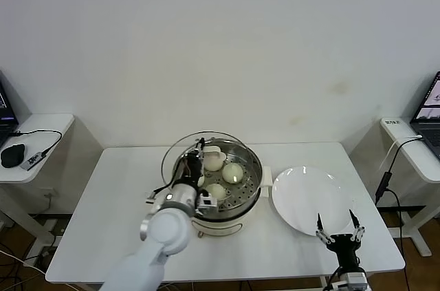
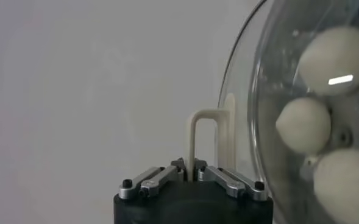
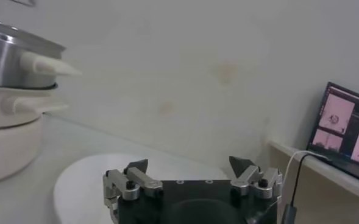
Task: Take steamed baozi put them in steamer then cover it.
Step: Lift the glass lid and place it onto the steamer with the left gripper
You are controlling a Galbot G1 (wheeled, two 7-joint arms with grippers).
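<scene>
The steamer (image 1: pixel 244 205) stands mid-table, a shiny steel pot on a cream-white base. Four steamed baozi show on its perforated tray: one at the back (image 1: pixel 215 162), one at the right, one in front (image 1: pixel 216 191) and one at the left, partly hidden. My left gripper (image 1: pixel 198 160) is shut on the cream handle (image 2: pixel 203 128) of the cover (image 1: pixel 230 142). It holds the glass lid tilted over the pot's left side. In the left wrist view, baozi (image 2: pixel 303 125) show through the glass (image 2: pixel 277 73). My right gripper (image 1: pixel 337 226) is open and empty over the front edge of the white plate.
A flat white plate (image 1: pixel 306 198) lies right of the steamer, and it also shows in the right wrist view (image 3: pixel 88 176). The steamer's side handle (image 3: pixel 45 64) juts toward it. Side desks with laptops and cables flank the table. A mouse (image 1: pixel 12 155) lies on the left desk.
</scene>
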